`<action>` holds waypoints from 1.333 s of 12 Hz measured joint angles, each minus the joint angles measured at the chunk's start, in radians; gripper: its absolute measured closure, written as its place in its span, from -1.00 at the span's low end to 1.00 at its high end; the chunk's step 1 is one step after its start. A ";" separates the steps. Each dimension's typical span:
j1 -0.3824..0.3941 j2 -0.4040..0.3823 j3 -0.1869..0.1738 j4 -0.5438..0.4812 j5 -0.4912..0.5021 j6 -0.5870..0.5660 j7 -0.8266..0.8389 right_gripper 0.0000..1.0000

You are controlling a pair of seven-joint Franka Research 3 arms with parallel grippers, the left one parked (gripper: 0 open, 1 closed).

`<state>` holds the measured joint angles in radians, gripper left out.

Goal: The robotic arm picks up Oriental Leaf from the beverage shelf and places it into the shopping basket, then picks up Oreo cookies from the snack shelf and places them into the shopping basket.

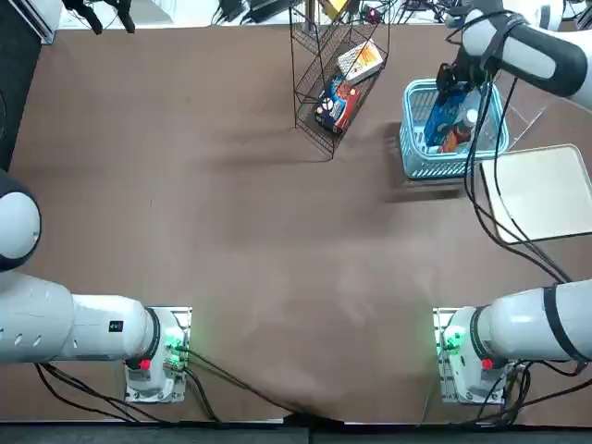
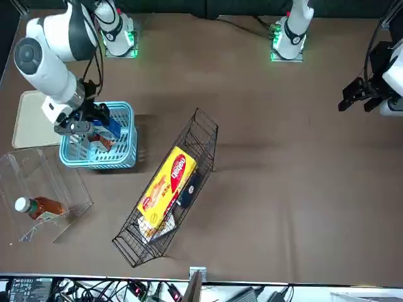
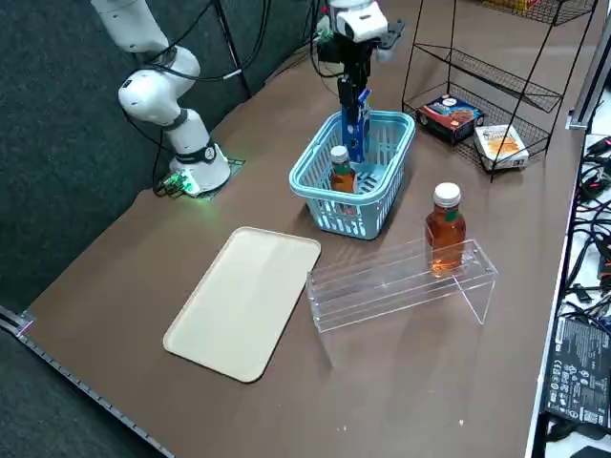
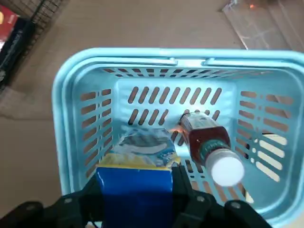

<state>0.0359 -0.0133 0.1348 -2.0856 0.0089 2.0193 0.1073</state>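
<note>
My right gripper [image 3: 353, 72] is shut on the Oreo cookies [image 3: 356, 124], a blue pack held upright with its lower end inside the shopping basket [image 3: 329, 205]. In the wrist view the Oreo cookies [image 4: 137, 171] sit between the black fingers [image 4: 183, 190], over the shopping basket [image 4: 142, 59]. An Oriental Leaf bottle [image 4: 209, 147] leans inside the basket beside the pack, white cap up. From overhead the gripper [image 1: 455, 83] hangs over the basket's [image 1: 444, 171] far side. The snack shelf [image 1: 324, 69] stands to the basket's left, and the beverage shelf [image 3: 401, 286] is beside it.
A second tea bottle [image 3: 445, 229] stands on the clear beverage shelf. A beige tray [image 3: 248, 301] lies on the table near the basket. The wire shelf holds a yellow-white box [image 2: 167, 185] and a dark red-and-black pack [image 3: 451, 113].
</note>
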 joint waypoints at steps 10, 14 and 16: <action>0.006 0.174 0.000 -0.019 -0.024 0.167 0.032 -0.23; 0.008 0.195 0.000 -0.018 -0.026 0.173 0.038 -0.79; 0.008 0.199 -0.001 -0.005 -0.027 0.173 0.049 -1.00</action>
<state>0.0438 0.1855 0.1341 -2.0910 -0.0176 2.1925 0.1563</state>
